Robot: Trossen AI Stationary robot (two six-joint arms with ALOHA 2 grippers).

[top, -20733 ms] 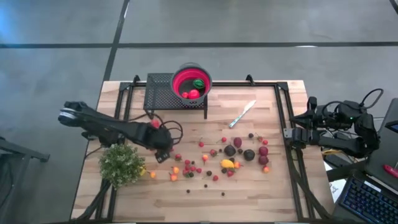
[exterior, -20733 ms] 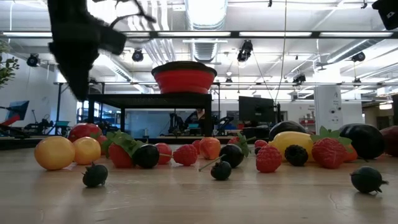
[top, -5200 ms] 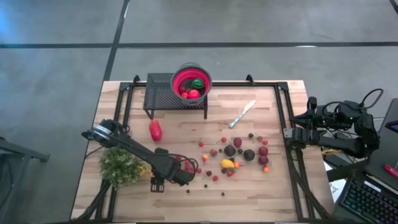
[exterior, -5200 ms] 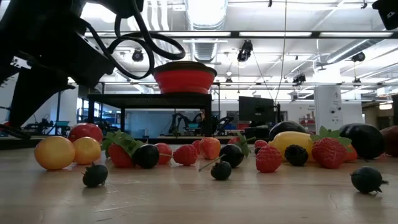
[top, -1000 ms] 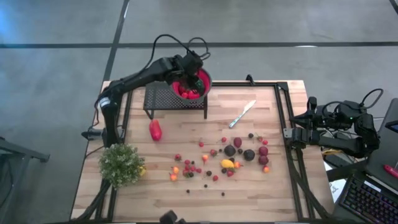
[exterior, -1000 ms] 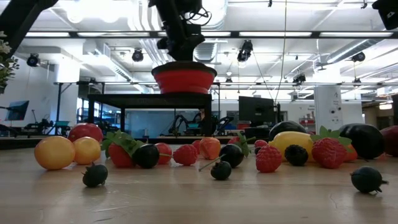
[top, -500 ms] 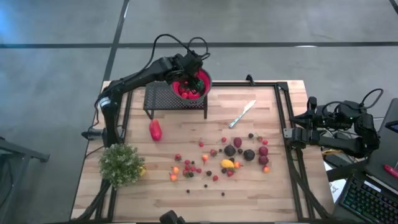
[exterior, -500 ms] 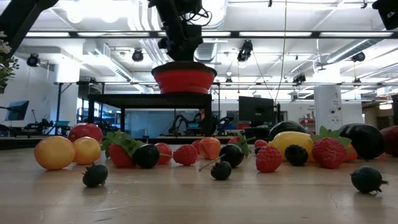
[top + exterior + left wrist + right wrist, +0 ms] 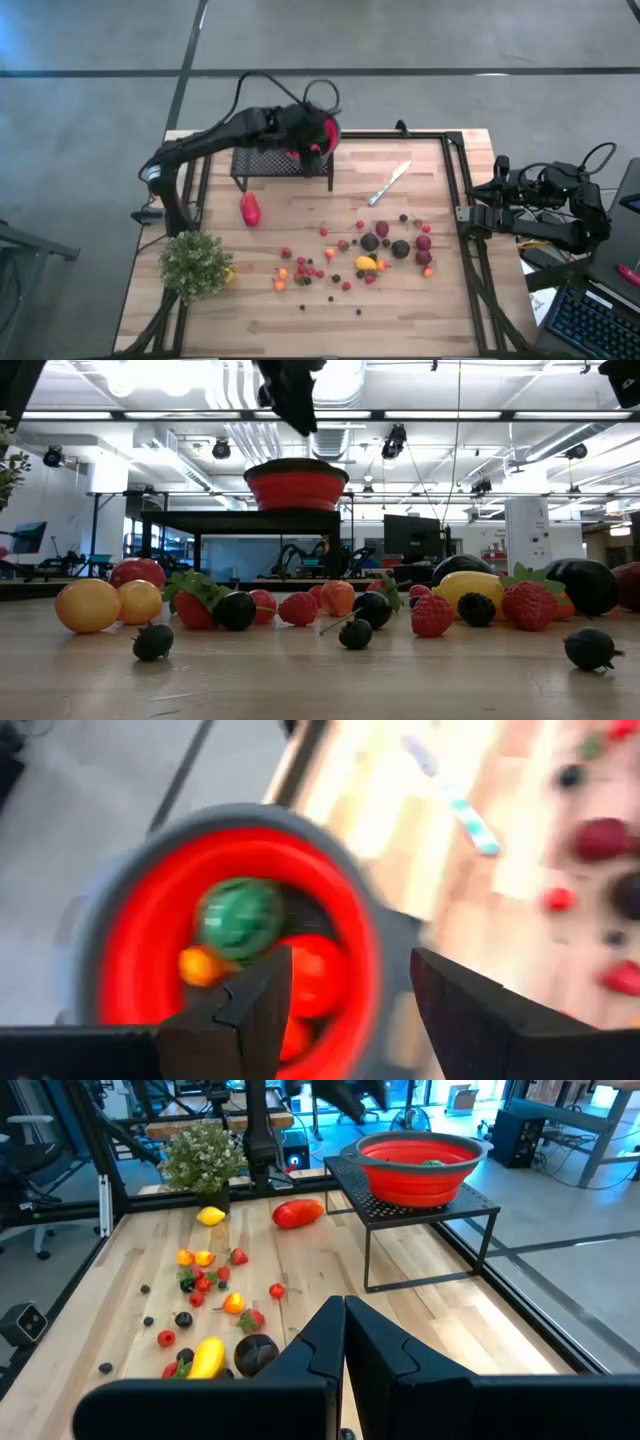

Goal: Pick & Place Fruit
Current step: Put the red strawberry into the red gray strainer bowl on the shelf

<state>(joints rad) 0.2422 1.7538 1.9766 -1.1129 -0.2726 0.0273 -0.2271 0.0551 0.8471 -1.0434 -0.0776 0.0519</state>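
Fruit (image 9: 365, 255) lies scattered over the middle of the wooden table (image 9: 420, 310), well apart from the left gripper (image 9: 308, 133), which hangs above the red bowl (image 9: 140, 935) on the black mesh stand (image 9: 262, 152) at the table's far edge. Its fingers (image 9: 245, 1010) stand parted with nothing between them. The next pick, as I judge it, depends on that gap: the loose pieces lie toward the table's near side from the bowl, so the left arm must swing away from the stand and come down among them. The larger red piece (image 9: 250, 209) lies alone just in front of the stand, its long axis running roughly from far edge to near edge, and it is the closest piece to this gripper. The right gripper (image 9: 345, 1330) is clamped shut on nothing and waits off the table's right edge, well away from the fruit.

Inside the bowl, the left wrist view shows a green ball (image 9: 238, 917), a small orange piece (image 9: 200, 965) and at least one red piece (image 9: 315, 970). A silver knife (image 9: 390, 183) lies beyond the cluster, and a bushy green plant (image 9: 195, 264) stands near the table's left edge.
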